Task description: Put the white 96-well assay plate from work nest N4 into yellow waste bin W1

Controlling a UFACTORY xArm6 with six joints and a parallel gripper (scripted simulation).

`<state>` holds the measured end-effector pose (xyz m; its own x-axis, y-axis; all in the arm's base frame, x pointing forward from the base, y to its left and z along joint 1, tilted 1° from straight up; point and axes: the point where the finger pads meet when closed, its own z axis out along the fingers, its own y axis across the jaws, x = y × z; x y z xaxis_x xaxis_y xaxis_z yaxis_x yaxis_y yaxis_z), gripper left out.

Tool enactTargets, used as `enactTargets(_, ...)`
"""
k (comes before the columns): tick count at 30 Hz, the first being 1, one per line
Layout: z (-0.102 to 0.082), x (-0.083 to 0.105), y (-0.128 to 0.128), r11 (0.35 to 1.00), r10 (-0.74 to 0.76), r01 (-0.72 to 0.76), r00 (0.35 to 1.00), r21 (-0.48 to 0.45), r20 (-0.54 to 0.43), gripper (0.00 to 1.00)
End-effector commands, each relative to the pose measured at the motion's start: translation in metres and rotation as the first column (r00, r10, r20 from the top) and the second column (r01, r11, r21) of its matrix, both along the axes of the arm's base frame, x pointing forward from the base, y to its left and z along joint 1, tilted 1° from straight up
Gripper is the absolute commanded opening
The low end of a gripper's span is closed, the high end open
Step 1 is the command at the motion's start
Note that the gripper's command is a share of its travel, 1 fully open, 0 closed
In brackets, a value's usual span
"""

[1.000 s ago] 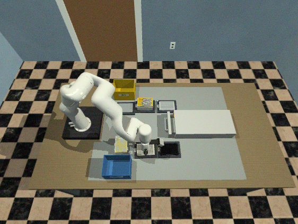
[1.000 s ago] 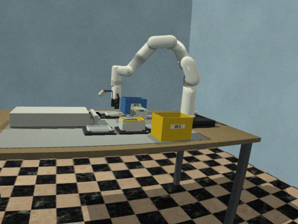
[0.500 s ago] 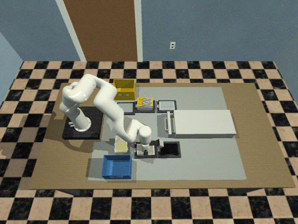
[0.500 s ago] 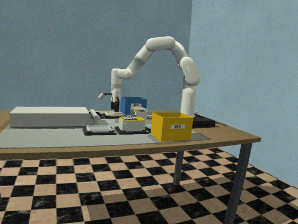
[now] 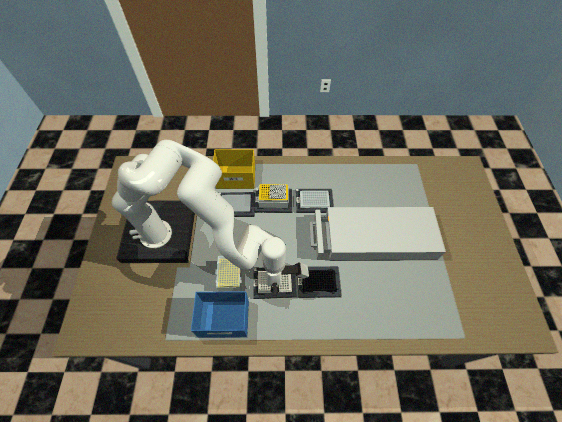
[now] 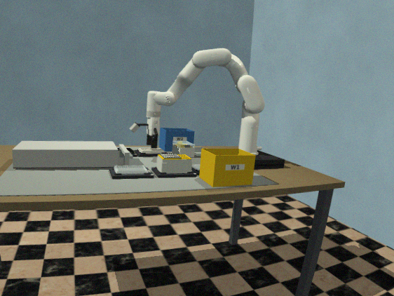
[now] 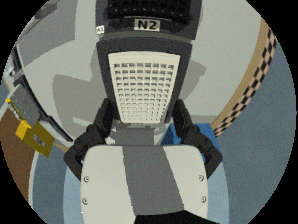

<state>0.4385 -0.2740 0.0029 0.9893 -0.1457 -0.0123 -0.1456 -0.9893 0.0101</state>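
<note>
You have the gripper (image 5: 274, 288) (image 6: 152, 146) (image 7: 143, 105) fully open, pointing down over the white plate (image 5: 285, 286) (image 6: 145, 150) (image 7: 142, 85), with nothing held. The plate sits flat in its dark nest (image 5: 256, 294) (image 7: 185, 55); the nest's own label cannot be read. Whether the fingers touch the plate cannot be told.

Beyond it in your wrist view is a black plate (image 5: 320, 280) (image 7: 147, 6), its nest marked N2. The yellow bin W1 (image 5: 234, 181) (image 6: 224, 177) (image 7: 45, 148) stands upright on the bench (image 5: 492, 280) (image 6: 301, 177), across from the white plate and well apart from it. You have the blue bin (image 5: 220, 326) (image 6: 168, 138) (image 7: 202, 131) upright near the white plate. The cooler (image 5: 385, 232) (image 6: 66, 154) shows its drawer (image 5: 318, 232) (image 6: 123, 154) partly out
</note>
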Motion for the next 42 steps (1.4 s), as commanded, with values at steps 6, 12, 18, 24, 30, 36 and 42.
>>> enactTargets(6,-0.004,0.001,-0.001,1.000,0.000,0.000,1.000,-0.002,0.003,1.00)
enactTargets(12,-0.007,0.001,-0.001,1.000,0.000,0.000,1.000,-0.002,0.003,1.00)
enactTargets(18,-0.010,0.001,-0.001,1.000,0.000,0.000,1.000,-0.002,0.003,1.00)
enactTargets(24,-0.014,0.001,-0.001,1.000,0.000,0.000,1.000,-0.002,0.003,1.00)
enactTargets(30,-0.017,0.001,-0.001,1.000,0.000,0.000,1.000,-0.002,0.003,1.00)
enactTargets(36,-0.018,0.001,-0.001,1.000,0.000,0.000,1.000,-0.002,0.003,1.00)
enactTargets(42,-0.018,0.001,-0.001,1.000,0.000,0.000,1.000,-0.002,0.003,1.00)
